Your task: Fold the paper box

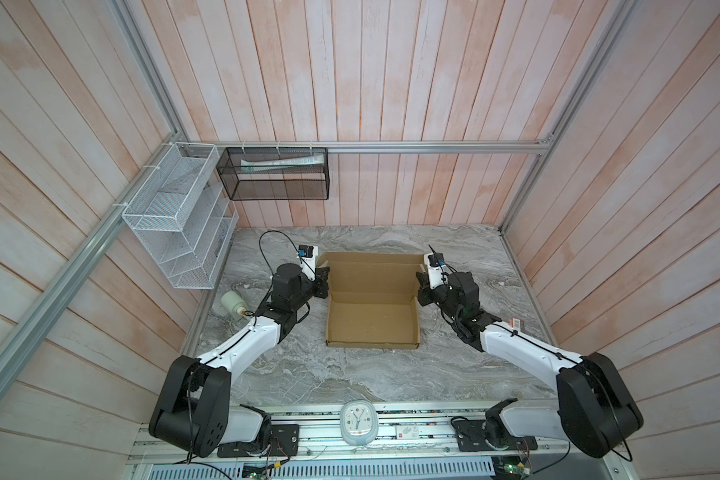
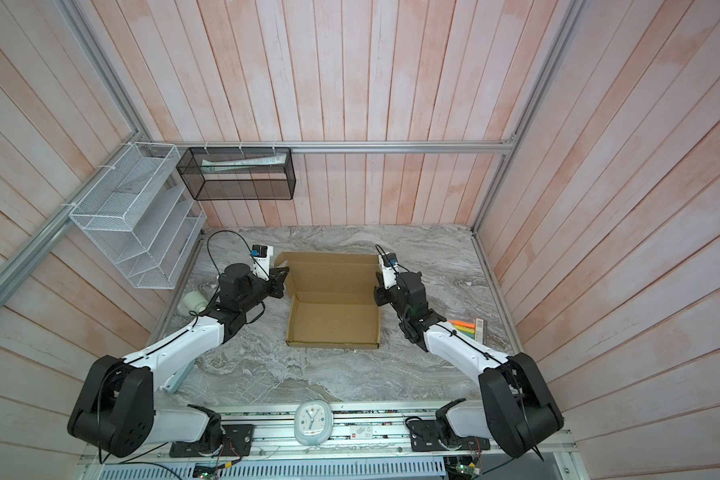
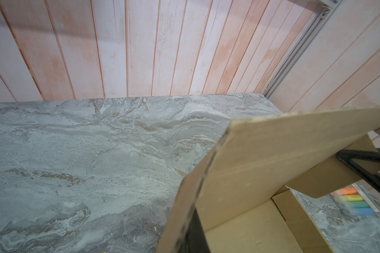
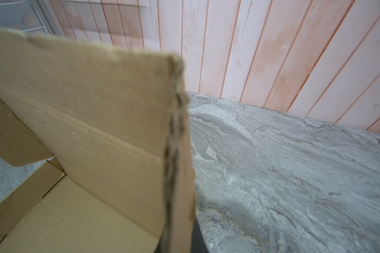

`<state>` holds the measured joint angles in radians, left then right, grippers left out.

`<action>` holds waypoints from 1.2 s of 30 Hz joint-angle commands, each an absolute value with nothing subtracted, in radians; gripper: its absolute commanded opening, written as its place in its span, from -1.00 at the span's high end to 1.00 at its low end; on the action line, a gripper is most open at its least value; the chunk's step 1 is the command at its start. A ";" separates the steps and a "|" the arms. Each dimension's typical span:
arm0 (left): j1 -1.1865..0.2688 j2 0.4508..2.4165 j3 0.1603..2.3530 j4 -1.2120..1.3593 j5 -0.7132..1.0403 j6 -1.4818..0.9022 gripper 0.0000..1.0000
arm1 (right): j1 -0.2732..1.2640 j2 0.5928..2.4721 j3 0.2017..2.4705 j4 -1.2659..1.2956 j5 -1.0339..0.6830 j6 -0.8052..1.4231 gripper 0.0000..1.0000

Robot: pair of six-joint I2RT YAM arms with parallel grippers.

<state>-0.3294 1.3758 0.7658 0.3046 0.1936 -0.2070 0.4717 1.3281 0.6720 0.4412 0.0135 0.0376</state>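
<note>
The paper box [image 1: 371, 324] [image 2: 333, 320] is brown cardboard in the middle of the marble table, with a shallow tray at the front and its lid panel [image 1: 373, 272] raised at the back. My left gripper [image 1: 323, 282] [image 2: 283, 282] is shut on the lid's left side flap. In the left wrist view the flap's edge [image 3: 206, 170] runs down into the left gripper [image 3: 184, 236]. My right gripper [image 1: 421, 286] [image 2: 378, 291] is shut on the lid's right side flap [image 4: 178, 153], which enters the right gripper [image 4: 180, 236] in the right wrist view.
A pack of coloured highlighters [image 2: 468, 328] [image 3: 353, 203] lies right of the box by the right arm. A white cylinder [image 1: 234, 305] lies at the table's left edge. A white wire rack [image 1: 175, 216] and a black mesh basket [image 1: 275, 174] hang on the walls. A clock [image 1: 357, 422] sits at the front rail.
</note>
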 commanded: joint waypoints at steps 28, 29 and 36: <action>-0.355 1.316 0.705 0.371 0.160 -0.297 1.00 | 0.549 1.354 0.702 0.457 0.024 0.075 0.95; -0.356 1.316 0.704 0.371 0.159 -0.297 1.00 | 0.548 1.355 0.702 0.456 0.026 0.077 0.95; -0.357 1.307 0.692 0.384 0.158 -0.301 1.00 | 0.557 1.328 0.674 0.467 0.045 0.084 0.96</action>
<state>-0.3370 1.3182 0.7143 0.3313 0.1188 -0.2871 0.5312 1.3441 0.6720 0.4450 0.0673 0.0643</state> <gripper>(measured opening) 0.056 0.048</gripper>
